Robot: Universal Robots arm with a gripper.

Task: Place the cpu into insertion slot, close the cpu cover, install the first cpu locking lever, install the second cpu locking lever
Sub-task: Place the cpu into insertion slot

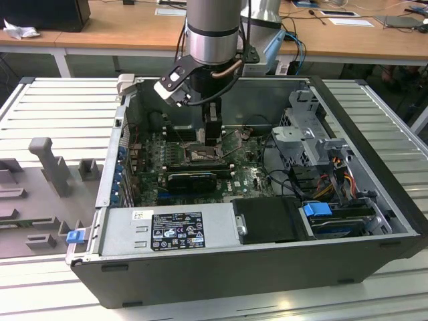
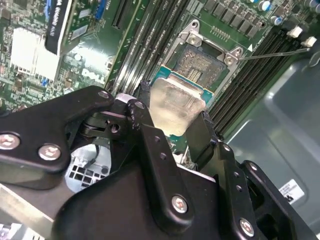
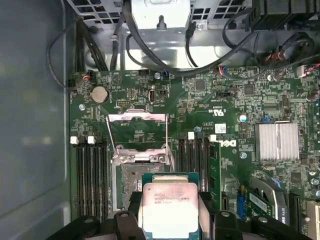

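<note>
My gripper (image 2: pixel 172 119) is shut on the cpu (image 2: pixel 176 100), its black fingers (image 2: pixel 146 107) clamping two opposite edges of the grey metal chip. I hold the cpu slightly tilted just above the insertion slot (image 2: pixel 200 67), whose brownish pin field lies uncovered. The cpu (image 3: pixel 170 207) overlaps one side of the insertion slot (image 3: pixel 129 187). The silver cpu cover (image 3: pixel 137 118) stands swung open beyond the socket. A thin locking lever (image 2: pixel 272 52) sticks out, unlatched. In the exterior view my gripper (image 1: pixel 212 139) reaches down into the open computer case over the socket (image 1: pixel 200 155).
Long black memory slots (image 3: pixel 90 180) flank the socket on both sides. A finned silver heatsink (image 3: pixel 276 141), a graphics card (image 1: pixel 194 179), black cables (image 3: pixel 150 55), the drive cage (image 1: pixel 311 134) and the power supply (image 1: pixel 167 231) crowd the case.
</note>
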